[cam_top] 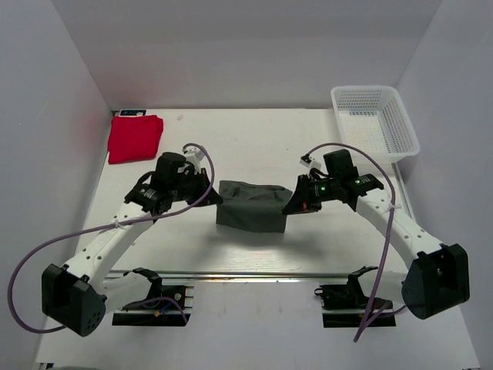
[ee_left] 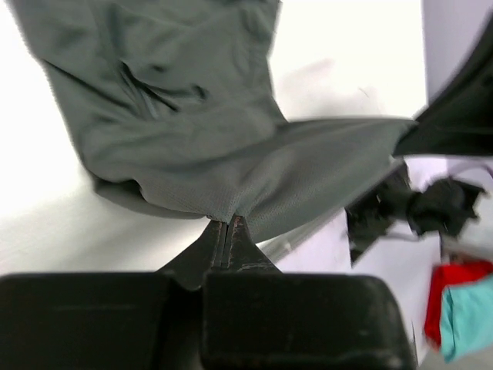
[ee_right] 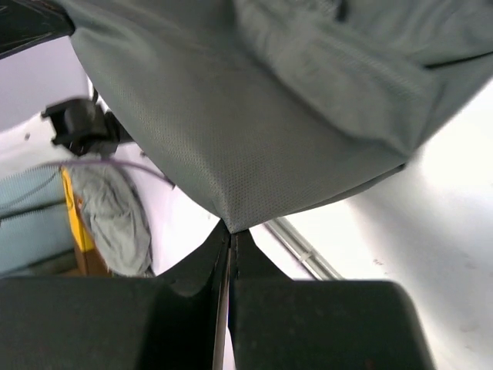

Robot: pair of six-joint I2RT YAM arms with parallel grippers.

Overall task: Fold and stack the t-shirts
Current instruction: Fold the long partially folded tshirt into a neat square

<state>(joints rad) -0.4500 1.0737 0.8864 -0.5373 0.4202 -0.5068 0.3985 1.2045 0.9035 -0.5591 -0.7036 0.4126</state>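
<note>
The dark grey-green t-shirt (cam_top: pixel 252 205) hangs stretched between my two grippers above the middle of the table. My left gripper (cam_top: pixel 213 194) is shut on its left edge, and in the left wrist view the cloth (ee_left: pixel 192 146) runs up from the pinched fingertips (ee_left: pixel 226 225). My right gripper (cam_top: pixel 291 202) is shut on its right edge, and in the right wrist view the cloth (ee_right: pixel 254 131) spreads up from the closed tips (ee_right: pixel 233 233). The red t-shirt (cam_top: pixel 134 137) lies folded at the far left corner of the table. No neck label shows.
A white mesh basket (cam_top: pixel 375 122) stands at the far right corner. White walls close in the table (cam_top: pixel 254 139) on the left, back and right. A metal rail (cam_top: pixel 254 274) runs along the near edge, by the arm bases.
</note>
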